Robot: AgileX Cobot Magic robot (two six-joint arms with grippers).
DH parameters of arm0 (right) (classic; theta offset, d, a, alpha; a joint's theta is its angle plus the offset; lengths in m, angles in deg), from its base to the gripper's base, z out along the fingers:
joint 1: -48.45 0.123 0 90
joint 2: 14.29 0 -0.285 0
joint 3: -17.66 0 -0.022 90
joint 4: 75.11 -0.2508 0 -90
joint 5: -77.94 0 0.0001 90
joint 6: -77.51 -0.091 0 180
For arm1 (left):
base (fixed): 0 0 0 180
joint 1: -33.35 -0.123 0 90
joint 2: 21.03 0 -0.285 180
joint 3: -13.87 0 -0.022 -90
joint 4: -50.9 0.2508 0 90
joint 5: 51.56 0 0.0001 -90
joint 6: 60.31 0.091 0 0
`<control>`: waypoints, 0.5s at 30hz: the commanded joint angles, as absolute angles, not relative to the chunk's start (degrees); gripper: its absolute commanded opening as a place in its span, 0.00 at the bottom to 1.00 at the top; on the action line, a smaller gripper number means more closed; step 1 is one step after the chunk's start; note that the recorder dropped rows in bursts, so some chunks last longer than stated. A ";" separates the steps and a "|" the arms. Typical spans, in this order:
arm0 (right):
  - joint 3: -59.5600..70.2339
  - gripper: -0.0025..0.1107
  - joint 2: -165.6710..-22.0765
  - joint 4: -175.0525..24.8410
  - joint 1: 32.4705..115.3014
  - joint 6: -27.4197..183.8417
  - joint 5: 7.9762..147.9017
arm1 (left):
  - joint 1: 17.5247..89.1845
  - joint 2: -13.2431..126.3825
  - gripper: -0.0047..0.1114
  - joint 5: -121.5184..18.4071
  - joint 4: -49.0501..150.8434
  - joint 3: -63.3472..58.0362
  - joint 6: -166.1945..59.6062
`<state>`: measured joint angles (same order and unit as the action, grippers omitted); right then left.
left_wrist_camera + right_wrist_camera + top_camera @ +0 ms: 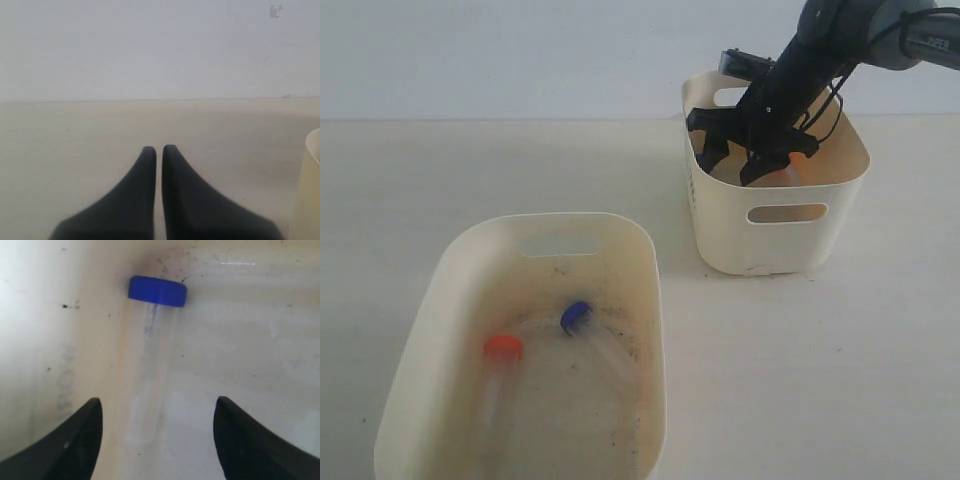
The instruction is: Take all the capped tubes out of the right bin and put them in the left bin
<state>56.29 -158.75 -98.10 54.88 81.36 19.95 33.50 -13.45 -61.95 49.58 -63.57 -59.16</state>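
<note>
pale worktop (520, 160), white wall (520, 50); right end effector (752, 160) spread wide inside the right bin (720, 235) above a blue-capped tube (152, 355); left end effector (159, 150) nearly closed, empty.

Exterior camera sits high at the 6 o'clock edge of the tabletop (520, 170), angled down toward the wall (520, 50) at 12 o'clock. The left bin (655, 300) lies close at 7 o'clock and the right bin (720, 245) farther off at 1 o'clock. Left wrist camera rides low, looking level over the left gripper (159, 149) across the tabletop to the wall; a sliver of cream bin wall (307, 190) shows, though which bin cannot be told. Right wrist camera looks steeply down past the right gripper (157, 402) at the right bin's floor from close range, an interior the exterior view partly shares.
</note>
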 commanded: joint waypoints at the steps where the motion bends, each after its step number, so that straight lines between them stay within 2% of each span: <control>1: 56.40 0.57 -158.68 -92.99 55.78 79.48 20.87 | 33.91 -13.24 0.08 -61.41 49.38 -63.35 -59.40; 15: 56.40 0.57 -158.73 -91.31 56.47 75.89 21.20 | 33.91 -13.24 0.08 -61.41 49.38 -63.35 -59.40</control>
